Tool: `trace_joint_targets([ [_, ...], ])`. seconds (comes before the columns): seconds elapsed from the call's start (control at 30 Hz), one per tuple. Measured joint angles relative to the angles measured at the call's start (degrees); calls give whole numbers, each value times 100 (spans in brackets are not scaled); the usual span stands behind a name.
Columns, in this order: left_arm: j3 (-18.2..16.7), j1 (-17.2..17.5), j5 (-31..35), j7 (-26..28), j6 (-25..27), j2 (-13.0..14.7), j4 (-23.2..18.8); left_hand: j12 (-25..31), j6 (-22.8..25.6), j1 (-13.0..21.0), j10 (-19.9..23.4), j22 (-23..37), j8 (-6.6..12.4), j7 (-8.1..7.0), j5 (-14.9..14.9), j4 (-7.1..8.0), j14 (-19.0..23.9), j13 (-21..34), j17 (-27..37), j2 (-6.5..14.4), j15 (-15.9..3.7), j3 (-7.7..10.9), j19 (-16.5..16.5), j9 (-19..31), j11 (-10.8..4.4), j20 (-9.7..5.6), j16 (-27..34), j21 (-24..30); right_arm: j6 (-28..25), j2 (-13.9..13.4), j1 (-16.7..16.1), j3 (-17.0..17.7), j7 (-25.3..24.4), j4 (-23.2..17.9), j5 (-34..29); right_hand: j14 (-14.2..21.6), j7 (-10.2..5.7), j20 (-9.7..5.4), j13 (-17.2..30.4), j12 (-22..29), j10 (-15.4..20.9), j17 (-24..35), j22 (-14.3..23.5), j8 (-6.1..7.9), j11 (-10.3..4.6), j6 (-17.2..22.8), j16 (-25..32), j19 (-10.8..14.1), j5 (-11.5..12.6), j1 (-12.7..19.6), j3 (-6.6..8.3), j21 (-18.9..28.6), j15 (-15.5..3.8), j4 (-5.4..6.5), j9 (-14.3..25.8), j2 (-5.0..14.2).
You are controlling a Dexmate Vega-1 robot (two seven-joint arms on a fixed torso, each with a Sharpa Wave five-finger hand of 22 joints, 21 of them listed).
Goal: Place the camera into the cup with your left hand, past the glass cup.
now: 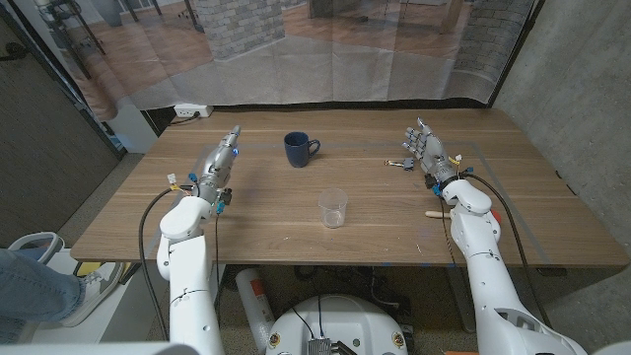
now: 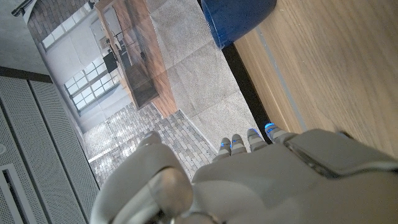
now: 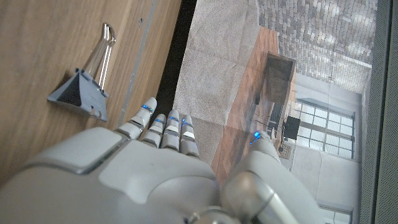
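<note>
A dark blue mug (image 1: 301, 149) stands at the table's far middle, handle toward the right. Closer to me, near the centre, is a clear glass cup (image 1: 333, 208), upright and empty. My left hand (image 1: 219, 163) is at the table's left side, left of the mug, fingers stretched out and holding nothing. The left wrist view has that hand (image 2: 249, 180) with the mug (image 2: 239, 18) beyond its fingertips. My right hand (image 1: 426, 148) stands at the far right with fingers spread and nothing in it. A small binder clip (image 1: 399, 163) lies just beside it, seen close in the right wrist view (image 3: 84, 87).
A small stick-like item (image 1: 435, 213) lies on the wooden table (image 1: 266, 237) by my right forearm. A white power strip (image 1: 187, 111) sits at the table's back left corner. A person's leg (image 1: 30, 286) is at the bottom left edge.
</note>
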Motion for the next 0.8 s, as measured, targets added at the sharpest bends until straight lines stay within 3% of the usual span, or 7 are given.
trace_joint_targets([
  [0.8,36,262,459,254,149,-34,-537,0,33,44,62,0,0,-32,0,-24,21,0,0,0,-21,-25,0,0,-62,0,0,0,-19,11,9,9,-30,81,-73,30,0,-1,0,0,0,0,0,0,0,0,0,63,0,0,-25,-53,-31,-25,0,0],
])
